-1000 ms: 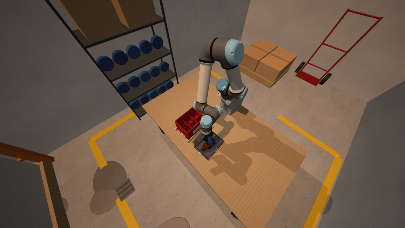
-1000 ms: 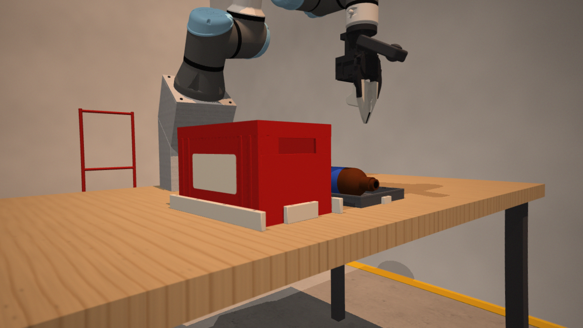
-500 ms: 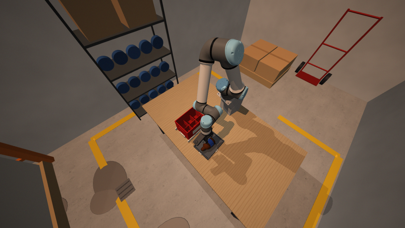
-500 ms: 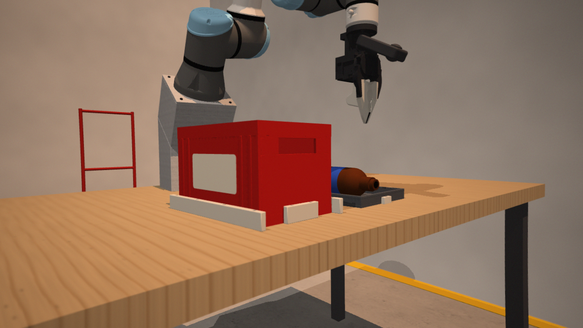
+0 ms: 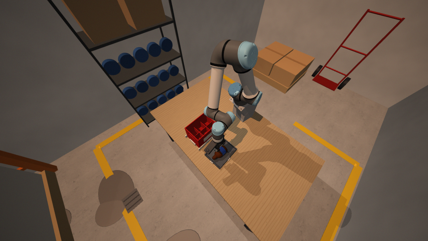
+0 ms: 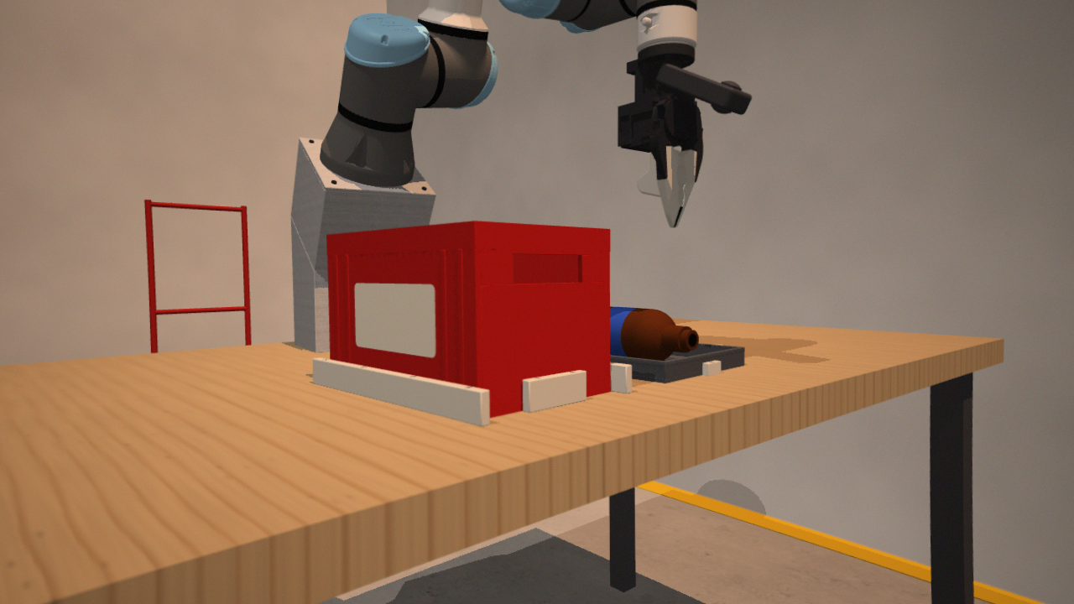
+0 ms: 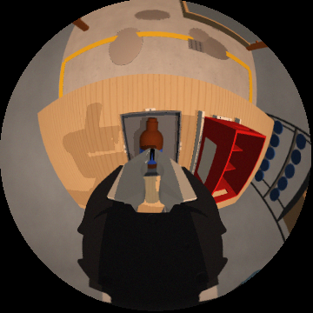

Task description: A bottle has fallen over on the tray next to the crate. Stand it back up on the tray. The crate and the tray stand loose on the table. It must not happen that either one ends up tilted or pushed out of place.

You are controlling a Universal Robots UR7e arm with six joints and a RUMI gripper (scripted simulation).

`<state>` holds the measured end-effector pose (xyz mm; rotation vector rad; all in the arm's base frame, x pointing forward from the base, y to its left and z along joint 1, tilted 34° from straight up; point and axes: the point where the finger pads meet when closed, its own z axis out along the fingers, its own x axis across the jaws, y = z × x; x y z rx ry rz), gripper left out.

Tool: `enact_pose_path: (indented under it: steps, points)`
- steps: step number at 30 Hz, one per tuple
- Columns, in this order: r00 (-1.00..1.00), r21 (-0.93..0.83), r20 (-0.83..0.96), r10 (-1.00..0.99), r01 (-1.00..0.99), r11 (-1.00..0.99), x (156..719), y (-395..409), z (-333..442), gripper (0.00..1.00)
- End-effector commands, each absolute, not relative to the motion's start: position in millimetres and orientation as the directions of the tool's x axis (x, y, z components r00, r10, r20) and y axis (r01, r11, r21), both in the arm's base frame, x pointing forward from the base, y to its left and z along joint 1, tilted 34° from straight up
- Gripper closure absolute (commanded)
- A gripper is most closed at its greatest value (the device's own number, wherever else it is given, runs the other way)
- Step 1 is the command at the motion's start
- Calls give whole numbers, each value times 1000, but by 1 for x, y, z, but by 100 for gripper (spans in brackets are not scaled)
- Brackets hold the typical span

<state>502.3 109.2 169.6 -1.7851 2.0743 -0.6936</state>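
The tool [image 6: 675,217] hangs pressed together on nothing, well above the bottle [image 6: 651,335].

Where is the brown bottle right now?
In the exterior view the bottle lies on its side on the dark tray, just right of the red crate, with the shut end effector high above it.

Hidden and cut-off parts

In the exterior view the crate [image 6: 469,311] hides the bottle's [image 6: 651,335] base and the tray's [image 6: 698,359] 9 o'clock end, and the arm runs off at 12 o'clock. In the wrist view the end effector [image 7: 151,162] covers the bottle's [image 7: 151,136] lower body. From the top, the arm hides part of the tray [image 5: 225,161].
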Motion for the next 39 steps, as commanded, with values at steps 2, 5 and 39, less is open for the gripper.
enact_pose_path:
  steps: [2,5,39]
  points:
    - [-136,-548,95,-986,-834,62,503,110,171,100]
    - [-110,-545,112,-988,-838,32,504,110,171,100]
    - [415,-369,417,-809,-736,-568,509,119,173,100]
